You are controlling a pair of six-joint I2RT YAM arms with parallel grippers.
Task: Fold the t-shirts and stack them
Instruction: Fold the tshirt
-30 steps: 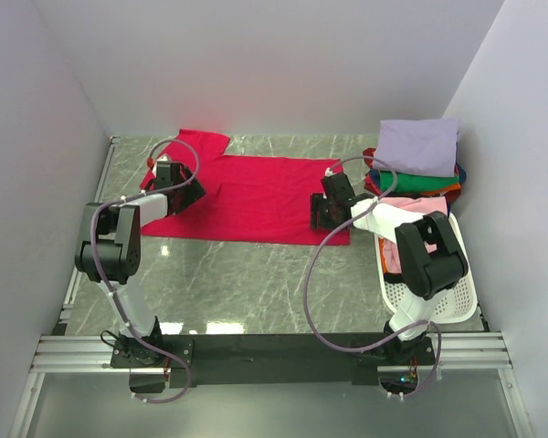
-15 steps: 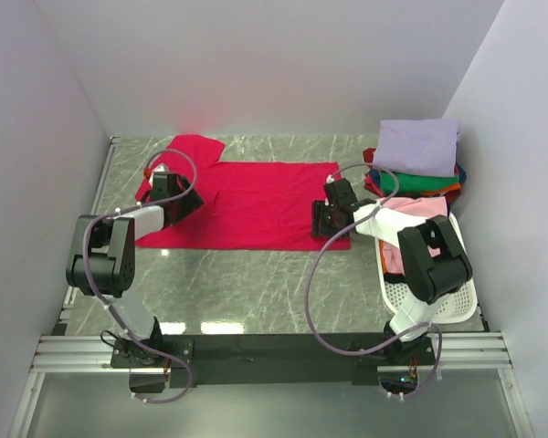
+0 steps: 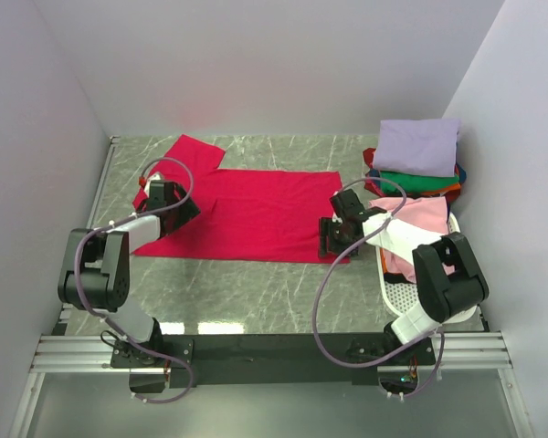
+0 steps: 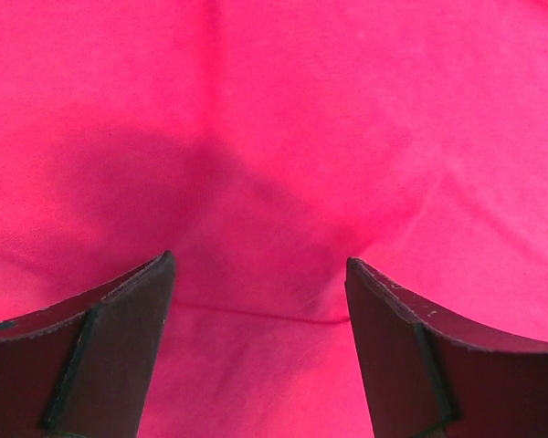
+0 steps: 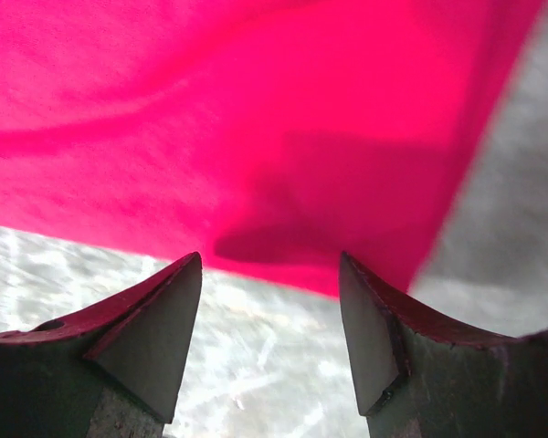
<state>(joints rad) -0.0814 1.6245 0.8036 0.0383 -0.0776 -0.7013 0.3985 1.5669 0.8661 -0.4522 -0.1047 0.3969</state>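
The large crimson-red t-shirt [image 3: 256, 205] lies spread flat on the marble table, one sleeve [image 3: 187, 151] pointing to the far left. My left gripper [image 3: 177, 209] is open over its left part; in the left wrist view the gripper [image 4: 258, 260] has only red cloth [image 4: 274, 109] and a thin crease between the jaws. My right gripper [image 3: 333, 239] is open at the shirt's near right corner; in the right wrist view the gripper [image 5: 270, 257] has bare marble between the jaws, with the shirt's edge [image 5: 256, 109] just ahead. Folded lavender [image 3: 418, 146] and green [image 3: 418, 181] shirts top a stack at the far right.
A white perforated basket [image 3: 434, 294] stands at the right edge with a pink shirt [image 3: 420, 217] draped in it. Blue and orange cloth edges [image 3: 458, 182] show under the stack. Walls close the left, far and right sides. The metal rail [image 3: 274, 351] runs along the near edge.
The red shirt has slid toward the near edge of the table. Both grippers have moved nearer with it, the right one also a little to the right.
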